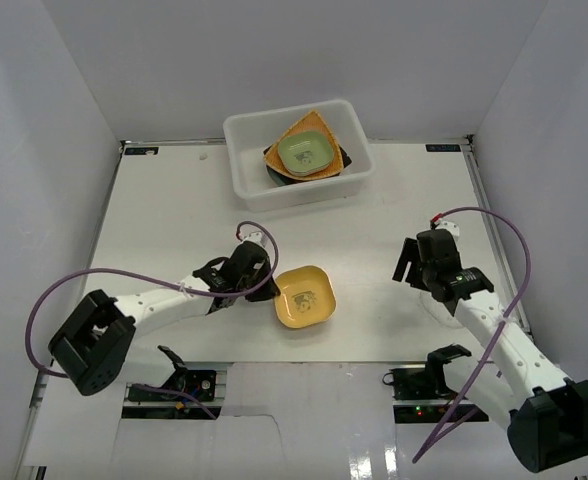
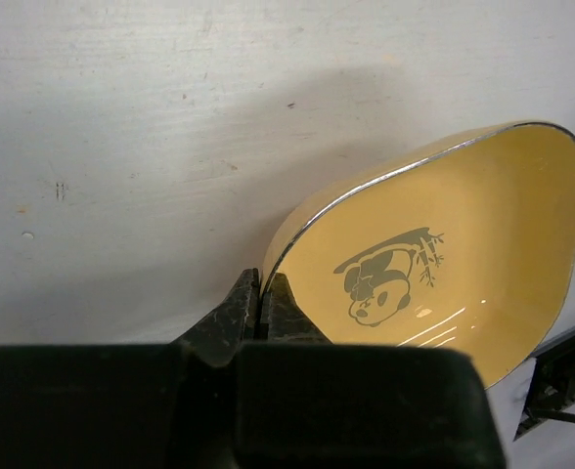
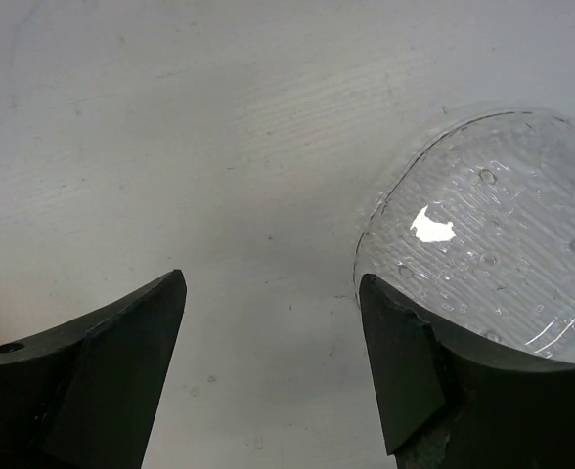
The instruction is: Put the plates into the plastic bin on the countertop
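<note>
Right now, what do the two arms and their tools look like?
They match. The left arm and right arm have slim white links and chunky black joint housings. A purple cable loops beside the left arm, and a second purple cable arcs over the right. The left tool and right tool are black, each with two wedge-shaped fingers.

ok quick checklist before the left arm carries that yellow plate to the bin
1. left gripper shut on the yellow plate rim: ok
2. plate off the countertop: cannot tell
3. countertop between plate and plastic bin bare: ok
4. room in the bin above the green plate topping the stack: looks ok
5. right gripper open, holding nothing, off to the side by the clear plate: ok
</note>
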